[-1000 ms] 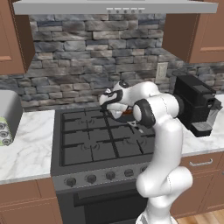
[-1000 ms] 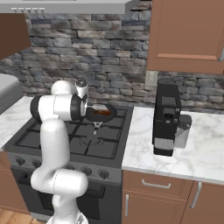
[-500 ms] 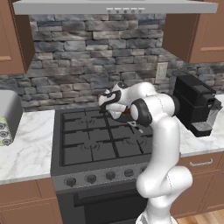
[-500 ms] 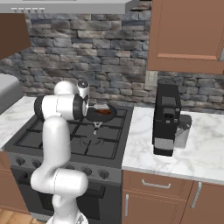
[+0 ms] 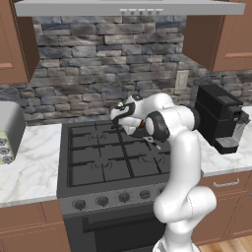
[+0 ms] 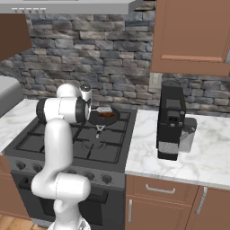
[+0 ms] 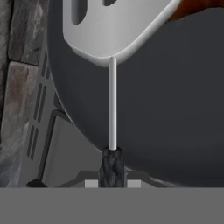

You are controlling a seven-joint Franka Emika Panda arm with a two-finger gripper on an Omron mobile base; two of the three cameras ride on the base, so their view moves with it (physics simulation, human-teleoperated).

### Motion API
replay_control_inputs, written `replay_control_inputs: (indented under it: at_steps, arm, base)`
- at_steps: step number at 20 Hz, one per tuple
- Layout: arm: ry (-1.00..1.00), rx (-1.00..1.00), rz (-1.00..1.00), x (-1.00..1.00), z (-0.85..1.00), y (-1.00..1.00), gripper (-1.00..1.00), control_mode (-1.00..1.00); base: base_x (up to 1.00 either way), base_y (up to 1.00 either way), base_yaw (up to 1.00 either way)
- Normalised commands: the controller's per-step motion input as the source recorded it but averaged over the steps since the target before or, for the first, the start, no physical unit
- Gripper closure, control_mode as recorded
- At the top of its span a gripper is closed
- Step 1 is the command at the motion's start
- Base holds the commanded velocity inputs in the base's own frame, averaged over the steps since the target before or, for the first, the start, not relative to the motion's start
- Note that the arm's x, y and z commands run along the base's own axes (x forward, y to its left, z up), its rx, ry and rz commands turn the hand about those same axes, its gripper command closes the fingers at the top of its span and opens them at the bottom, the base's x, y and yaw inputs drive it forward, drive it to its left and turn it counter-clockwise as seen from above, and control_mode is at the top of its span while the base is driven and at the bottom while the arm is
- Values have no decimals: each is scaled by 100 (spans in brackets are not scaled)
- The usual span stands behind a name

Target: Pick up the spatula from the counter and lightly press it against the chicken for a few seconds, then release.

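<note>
At the back right of the stove, the robot arm is holding the spatula out over the dark pan. The tool is squeezed tight around the black grip end of the spatula, with its jaws closed as far as they go on it. So the spatula is not lying on the bench; it is up in the tool. Its thin grey stick is pointing away from the hand, and its flat grey blade with the holes is hanging over the far part of the pan.

The chicken is peeking out as a brown-orange bit right beside the edge of the blade. From the right side, the blade is sitting just over the reddish chicken in the pan. I cannot tell if the blade is really touching the meat or floating a tiny bit above it.

Almost nothing is changing from a second ago. The arm is staying in nearly the same spot, the spatula is pointing the same way, and the tool is keeping its tight hold. That looks to me like the holding part of the job, where the spatula is resting softly on the chicken for a little while.

If that is right, picking up is done and only lifting off and letting go are left. Pushing too hard could slide the pan.
</note>
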Motion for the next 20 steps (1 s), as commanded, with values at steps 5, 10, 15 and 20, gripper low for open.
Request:
replay_control_inputs:
  at_steps: [5, 10, 15, 20]
  arm:
    - [1, 0, 0, 8, -8, 0, 100, -100]
    - [1, 0, 0, 7, -9, 0, 100, -100]
    - [2, 1, -1, 1, -13, 0, 100, -100]
    - [2, 1, -2, 0, -11, 0, 100, -100]
  base:
    - [0, 0, 0]
    - [0, 0, 0]
    - [0, 0, 0]
    - [0, 0, 0]
